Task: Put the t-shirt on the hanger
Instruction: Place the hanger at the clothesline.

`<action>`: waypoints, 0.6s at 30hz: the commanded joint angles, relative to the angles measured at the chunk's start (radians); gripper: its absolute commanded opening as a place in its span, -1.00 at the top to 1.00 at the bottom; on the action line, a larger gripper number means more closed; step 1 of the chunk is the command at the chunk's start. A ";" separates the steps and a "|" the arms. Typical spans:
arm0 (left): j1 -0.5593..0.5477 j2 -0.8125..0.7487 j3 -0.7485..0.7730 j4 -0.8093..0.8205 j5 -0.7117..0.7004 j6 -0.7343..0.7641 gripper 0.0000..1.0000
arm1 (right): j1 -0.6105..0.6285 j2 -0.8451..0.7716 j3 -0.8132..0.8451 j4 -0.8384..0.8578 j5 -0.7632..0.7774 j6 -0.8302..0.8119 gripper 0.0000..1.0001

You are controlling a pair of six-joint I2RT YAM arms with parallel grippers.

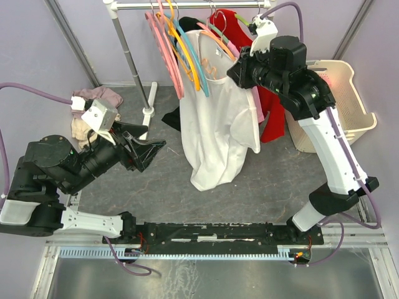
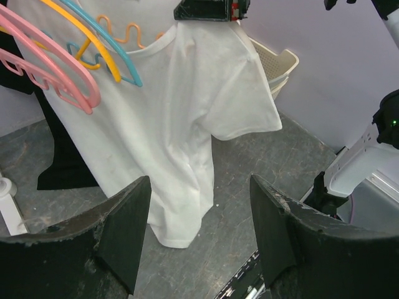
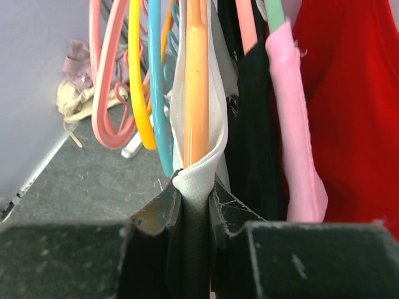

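The white t-shirt (image 1: 215, 118) hangs on the rail, draped over the orange hanger (image 3: 196, 93). A small tag (image 1: 217, 55) at its neck is too small to read. The right fingers (image 3: 227, 215) are clenched on a fold of the shirt's shoulder just under the hanger's arm. Pink hangers (image 1: 163, 43), a yellow one and a blue one crowd its left side; black and red garments (image 1: 240, 28) press in on the right. The left fingers (image 2: 118, 237) are spread wide, holding nothing, well apart from the shirt across bare grey tabletop (image 1: 162, 180). The hem drops toward that tabletop, and a cream basket (image 1: 349, 93) stands by the right wall.
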 commanded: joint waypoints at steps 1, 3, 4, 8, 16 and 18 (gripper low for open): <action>0.002 0.015 0.041 0.003 -0.009 -0.042 -0.41 | -0.013 0.028 0.089 0.176 -0.055 0.021 0.98; 0.002 0.019 0.048 0.000 -0.009 -0.043 -0.41 | -0.012 0.047 0.101 0.197 -0.059 0.021 0.98; 0.002 0.023 0.052 -0.003 -0.009 -0.044 -0.41 | -0.013 0.058 0.106 0.208 -0.059 0.019 0.98; 0.002 0.033 0.068 -0.011 0.000 -0.042 -0.41 | -0.015 0.103 0.137 0.247 -0.066 0.019 0.98; 0.002 0.043 0.082 -0.033 0.004 -0.054 -0.41 | -0.014 0.215 0.259 0.284 -0.061 0.028 0.98; 0.002 0.042 0.078 -0.034 0.006 -0.060 -0.41 | -0.013 0.229 0.260 0.311 -0.055 0.028 0.98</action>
